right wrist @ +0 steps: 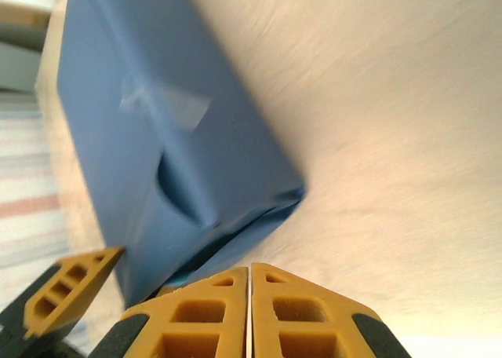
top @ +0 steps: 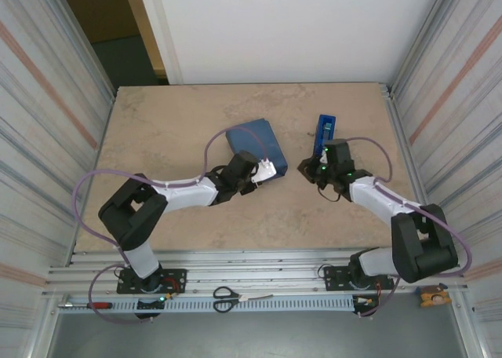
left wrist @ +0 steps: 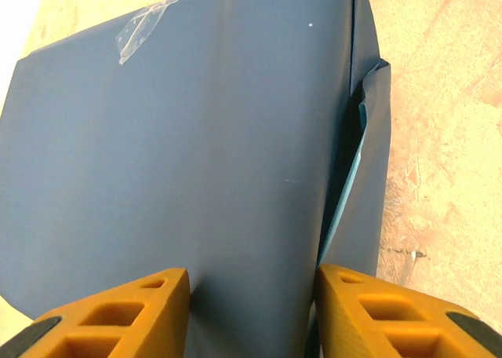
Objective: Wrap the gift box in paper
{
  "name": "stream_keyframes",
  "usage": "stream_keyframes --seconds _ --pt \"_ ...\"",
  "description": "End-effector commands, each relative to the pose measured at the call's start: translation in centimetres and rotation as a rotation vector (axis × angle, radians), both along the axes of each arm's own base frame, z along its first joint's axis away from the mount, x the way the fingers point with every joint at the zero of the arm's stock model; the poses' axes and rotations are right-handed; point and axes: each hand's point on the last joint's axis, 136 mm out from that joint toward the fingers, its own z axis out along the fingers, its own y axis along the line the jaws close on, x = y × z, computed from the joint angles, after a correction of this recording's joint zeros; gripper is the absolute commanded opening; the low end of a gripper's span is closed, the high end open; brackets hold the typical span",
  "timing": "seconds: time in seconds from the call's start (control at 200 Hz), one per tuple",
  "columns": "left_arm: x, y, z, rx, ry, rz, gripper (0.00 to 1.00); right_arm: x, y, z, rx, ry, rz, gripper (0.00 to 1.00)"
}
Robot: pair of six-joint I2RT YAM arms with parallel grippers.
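The paper (top: 252,142) is folded into a slate-blue parcel at mid-table, and the gift box is hidden inside it. Clear tape (left wrist: 137,28) holds a seam. In the left wrist view the paper (left wrist: 196,138) runs away from me, with a loose end fold showing a light blue lining at the right. My left gripper (top: 267,169) is at the parcel's near right corner, its orange fingers partly apart over the paper surface (left wrist: 251,275). My right gripper (top: 307,171) hangs to the right of the parcel, shut and empty (right wrist: 249,272), with the paper (right wrist: 157,138) ahead of it.
A narrow blue tape dispenser (top: 325,129) lies just beyond my right gripper. Scissors (top: 227,298) and a red-handled tool (top: 98,305) rest on the rail at the near edge. Striped curtains close in both sides of the tan table (top: 172,122).
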Motion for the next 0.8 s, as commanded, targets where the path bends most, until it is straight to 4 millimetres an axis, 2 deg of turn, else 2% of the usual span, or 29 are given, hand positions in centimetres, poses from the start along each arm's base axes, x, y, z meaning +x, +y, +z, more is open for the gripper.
stream_keyframes --seconds 0.0,0.145,0.426,0.651,0.797 --pt "-1.9 0.6 -3.8 0.062 0.137 -0.006 0.45 -0.5 -2.8 0.4 -0.089 0.005 0.035 0.11" --pt "-1.9 0.8 -4.0 0.058 0.145 0.011 0.45 0.6 -5.3 1.5 -0.090 -0.013 0.034 0.12" --pt "-1.9 1.4 -4.2 0.054 0.147 0.049 0.44 2.8 -7.4 1.9 -0.097 -0.022 0.070 0.18" --pt "-2.1 1.5 -4.3 0.050 0.149 0.055 0.44 6.4 -9.8 2.6 -0.105 -0.042 0.057 0.29" --pt "-2.1 1.5 -4.3 0.049 0.149 0.055 0.44 9.0 -10.4 1.2 -0.059 -0.004 0.066 0.30"
